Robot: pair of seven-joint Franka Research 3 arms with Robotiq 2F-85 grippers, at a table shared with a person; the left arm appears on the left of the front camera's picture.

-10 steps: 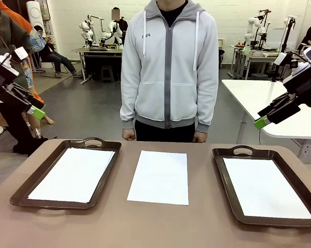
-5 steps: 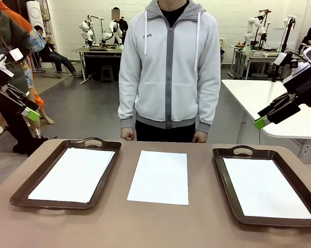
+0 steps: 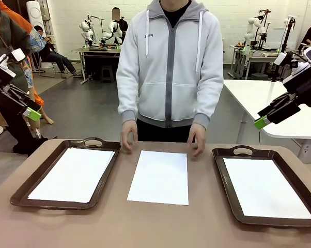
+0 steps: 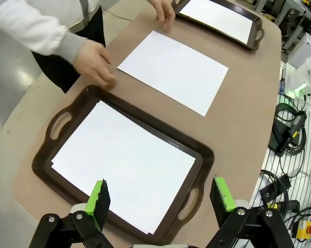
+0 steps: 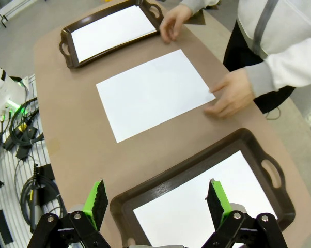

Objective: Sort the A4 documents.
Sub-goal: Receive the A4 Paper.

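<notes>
Three A4 documents lie flat. One sheet (image 3: 159, 176) rests bare on the table's middle, also plain in the left wrist view (image 4: 173, 71) and the right wrist view (image 5: 153, 93). Another sheet (image 3: 73, 173) lies in the left brown tray (image 3: 21, 192), and a third sheet (image 3: 265, 186) in the right brown tray (image 3: 225, 181). My left gripper (image 3: 31, 113) hangs open, high over the table's left end above its tray's sheet (image 4: 124, 163). My right gripper (image 3: 261, 122) hangs open, high at the right, over the right tray's sheet (image 5: 197, 206). Neither holds anything.
A person in a grey hoodie stands at the far edge, both hands (image 3: 127, 138) (image 3: 198, 140) down at the far corners of the middle sheet. A white table (image 3: 259, 95) stands beyond the right side. Bare tabletop (image 3: 119, 222) runs along the near edge.
The person's hands have come down from fists at the sides to the table's far edge, beside the middle sheet. My left gripper shifted slightly left. The sheets have not moved.
</notes>
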